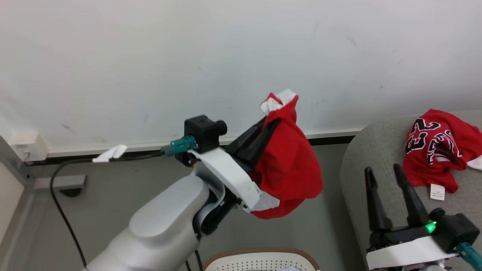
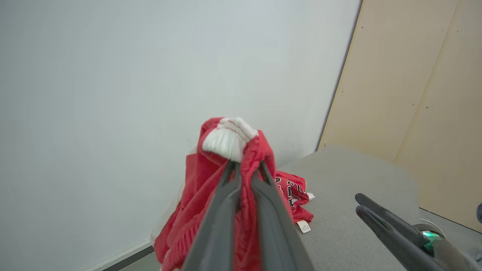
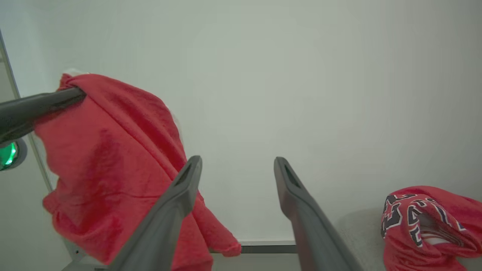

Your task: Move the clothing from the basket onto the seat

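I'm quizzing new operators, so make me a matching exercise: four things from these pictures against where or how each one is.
Things: 1 left gripper; 2 right gripper; 3 number 23 jersey; 4 basket.
States: A lying on the seat; B open and empty; C at the head view's bottom edge; D shut on the red garment.
Pairs: 1-D, 2-B, 3-A, 4-C.

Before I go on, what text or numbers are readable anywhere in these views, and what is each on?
"23": black-and-white number on the red jersey lying on the seat, seen upside down in the head view.
More black-and-white print beside it: folded over, unreadable.
White tag on the jersey: print too small to read.
Red garment in the left end effector: plain red and white, no text.
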You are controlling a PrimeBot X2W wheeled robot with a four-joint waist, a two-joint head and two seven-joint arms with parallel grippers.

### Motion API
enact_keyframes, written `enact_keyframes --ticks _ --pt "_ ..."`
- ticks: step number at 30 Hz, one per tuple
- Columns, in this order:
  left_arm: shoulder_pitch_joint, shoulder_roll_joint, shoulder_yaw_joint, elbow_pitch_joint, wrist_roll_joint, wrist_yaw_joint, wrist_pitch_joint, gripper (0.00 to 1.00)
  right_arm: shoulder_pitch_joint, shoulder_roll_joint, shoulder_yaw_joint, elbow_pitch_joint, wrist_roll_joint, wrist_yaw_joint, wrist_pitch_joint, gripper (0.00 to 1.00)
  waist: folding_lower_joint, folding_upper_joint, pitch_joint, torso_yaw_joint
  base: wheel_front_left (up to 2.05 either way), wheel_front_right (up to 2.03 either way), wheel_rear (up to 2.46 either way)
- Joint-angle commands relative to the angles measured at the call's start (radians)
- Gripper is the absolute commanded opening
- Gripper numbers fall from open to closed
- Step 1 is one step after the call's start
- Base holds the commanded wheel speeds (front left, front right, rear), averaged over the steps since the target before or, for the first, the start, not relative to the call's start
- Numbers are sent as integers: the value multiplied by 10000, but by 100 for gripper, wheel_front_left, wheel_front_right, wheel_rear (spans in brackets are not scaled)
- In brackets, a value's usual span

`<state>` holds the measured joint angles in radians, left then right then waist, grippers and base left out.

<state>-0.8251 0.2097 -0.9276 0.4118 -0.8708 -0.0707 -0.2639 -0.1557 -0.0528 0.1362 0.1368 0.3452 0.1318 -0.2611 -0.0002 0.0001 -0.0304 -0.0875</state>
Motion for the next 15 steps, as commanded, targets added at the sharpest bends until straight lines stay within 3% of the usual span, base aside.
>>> enact_keyframes --ticks 1,15 --pt "-96 102 46 -76 138 48 -5 0 173 -50 136 68 29 -22 -18 100 2 -1 -13 28 0 0 0" --pt "53 258 97 -608 168 328 1 0 -146 -265 1282 359 -102 -22 -18 100 2 -1 119 150 0 0 0"
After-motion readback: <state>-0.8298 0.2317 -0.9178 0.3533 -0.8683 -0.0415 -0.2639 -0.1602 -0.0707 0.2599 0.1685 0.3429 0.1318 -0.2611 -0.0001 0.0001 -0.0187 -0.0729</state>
